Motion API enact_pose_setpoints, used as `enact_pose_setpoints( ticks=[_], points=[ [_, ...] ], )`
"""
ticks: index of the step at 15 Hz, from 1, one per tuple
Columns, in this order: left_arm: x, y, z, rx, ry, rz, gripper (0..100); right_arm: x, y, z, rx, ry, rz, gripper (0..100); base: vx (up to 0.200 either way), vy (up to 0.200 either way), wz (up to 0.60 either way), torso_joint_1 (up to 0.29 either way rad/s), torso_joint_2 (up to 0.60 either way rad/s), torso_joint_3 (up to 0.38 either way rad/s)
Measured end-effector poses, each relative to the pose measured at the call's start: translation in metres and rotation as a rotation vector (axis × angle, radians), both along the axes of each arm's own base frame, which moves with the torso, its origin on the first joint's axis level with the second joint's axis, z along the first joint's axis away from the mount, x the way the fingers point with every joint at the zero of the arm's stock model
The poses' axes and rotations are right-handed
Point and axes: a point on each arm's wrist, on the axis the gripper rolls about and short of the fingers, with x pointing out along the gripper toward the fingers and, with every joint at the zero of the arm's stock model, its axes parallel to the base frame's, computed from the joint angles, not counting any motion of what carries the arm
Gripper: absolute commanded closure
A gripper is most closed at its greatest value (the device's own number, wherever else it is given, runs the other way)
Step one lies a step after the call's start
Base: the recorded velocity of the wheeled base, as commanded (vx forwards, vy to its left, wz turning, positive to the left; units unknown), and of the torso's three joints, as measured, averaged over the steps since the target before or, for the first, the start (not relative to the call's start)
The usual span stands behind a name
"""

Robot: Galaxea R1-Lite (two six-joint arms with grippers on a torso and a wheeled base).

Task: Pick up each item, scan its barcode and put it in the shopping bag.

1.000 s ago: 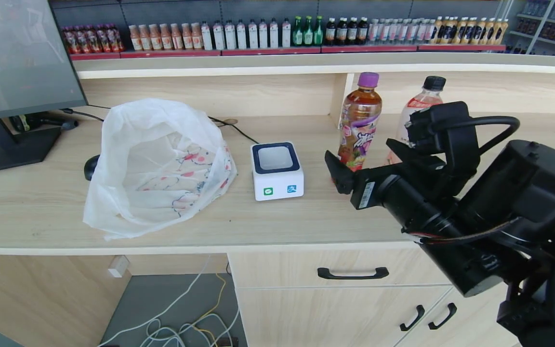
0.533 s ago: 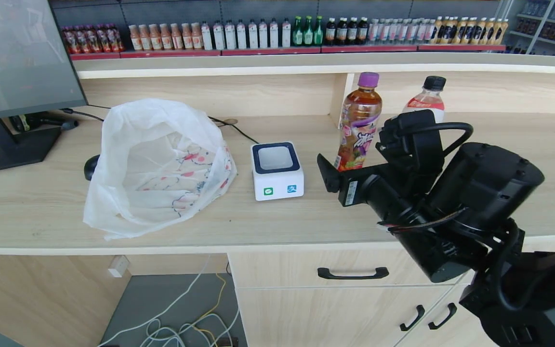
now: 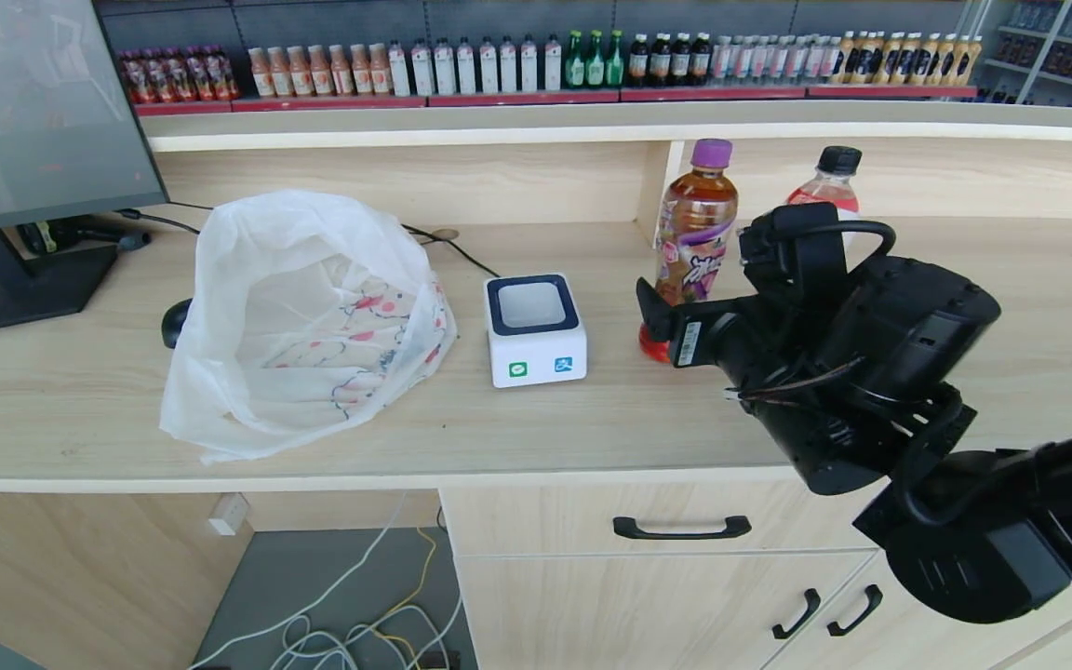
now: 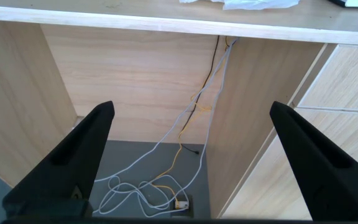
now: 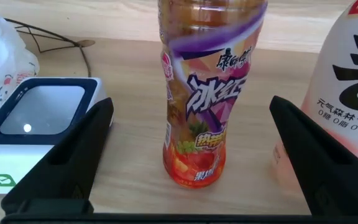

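From the head, the shopping bag [image 3: 303, 316] lies open on the worktop [image 3: 80, 391] with no bottle visible inside, and the scanner [image 3: 534, 328] sits just beside it. Further right the tea bottle [image 3: 694, 233] and the clear bottle [image 3: 829, 186] stand upright. The right gripper [image 3: 685, 321] hangs in front of the tea bottle.

At the left wrist, the left gripper [image 4: 191, 112] hangs below the worktop edge with its fingers spread and empty, above loose cables [image 4: 160, 186].

At the right wrist, the fingers are parted wide either side of the tea bottle without touching it.

The task looks barely begun. Nothing is bagged, and both bottles are left to grasp, scan and pack.
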Motion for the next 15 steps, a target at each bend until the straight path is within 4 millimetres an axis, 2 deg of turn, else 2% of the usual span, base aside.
enact_pose_setpoints(
  ticks=[4,15],
  points=[
    [0.000,0.000,0.000,0.000,0.000,0.000,0,0.009,-0.002,-0.008,0.014,0.021,-0.015,0,0.000,0.000,0.00,0.000,0.00,0.000],
    [0.000,0.000,0.000,0.000,0.000,0.000,0,0.034,0.001,-0.013,0.019,0.008,-0.013,0,0.000,0.000,0.00,0.000,0.00,0.000]
  ],
)
